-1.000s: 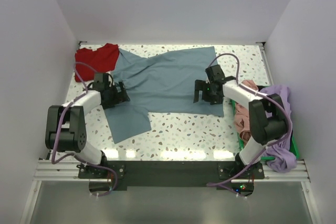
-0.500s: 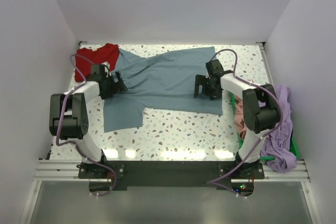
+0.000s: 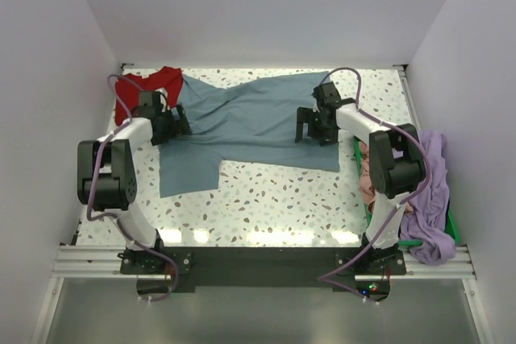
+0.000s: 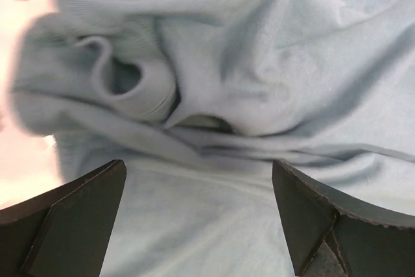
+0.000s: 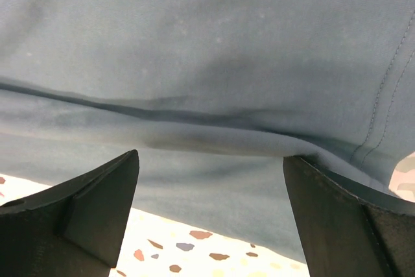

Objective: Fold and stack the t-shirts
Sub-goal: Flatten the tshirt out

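The slate-blue t-shirt lies spread and rumpled across the middle of the table. My left gripper is open over its bunched left edge; its wrist view shows wrinkled blue cloth between the wide-apart fingers. My right gripper is open over the shirt's right part, near its lower edge; its wrist view shows a fold of blue cloth and bare table below. The red t-shirt lies crumpled at the far left. Salmon-pink and lavender shirts hang at the right edge.
The speckled white table is walled at the back and both sides. A green bin edge shows under the shirts piled at the right. Both arm bases stand on the dark rail at the near edge.
Both grippers have moved toward the back of the table. The blue shirt has shifted back and its lower left flap has drawn up and flattened.
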Controlling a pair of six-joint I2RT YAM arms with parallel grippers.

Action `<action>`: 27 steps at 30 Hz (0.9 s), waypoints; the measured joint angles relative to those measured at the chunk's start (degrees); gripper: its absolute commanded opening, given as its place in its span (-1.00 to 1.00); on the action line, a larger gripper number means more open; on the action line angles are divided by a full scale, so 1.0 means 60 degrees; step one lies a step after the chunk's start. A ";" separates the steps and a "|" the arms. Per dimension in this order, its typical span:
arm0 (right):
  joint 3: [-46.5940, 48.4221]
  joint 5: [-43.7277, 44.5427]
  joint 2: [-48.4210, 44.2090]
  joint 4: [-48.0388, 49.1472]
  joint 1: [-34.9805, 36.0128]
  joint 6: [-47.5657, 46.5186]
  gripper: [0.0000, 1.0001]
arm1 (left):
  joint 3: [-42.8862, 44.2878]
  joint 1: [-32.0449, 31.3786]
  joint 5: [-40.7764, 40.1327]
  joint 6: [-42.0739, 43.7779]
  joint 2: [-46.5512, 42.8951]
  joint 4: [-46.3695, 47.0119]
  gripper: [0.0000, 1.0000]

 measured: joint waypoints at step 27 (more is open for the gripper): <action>-0.1443 -0.0532 -0.2874 -0.0408 -0.0011 0.0171 0.91 | -0.5421 -0.1537 -0.5289 -0.5486 -0.6768 -0.3078 0.58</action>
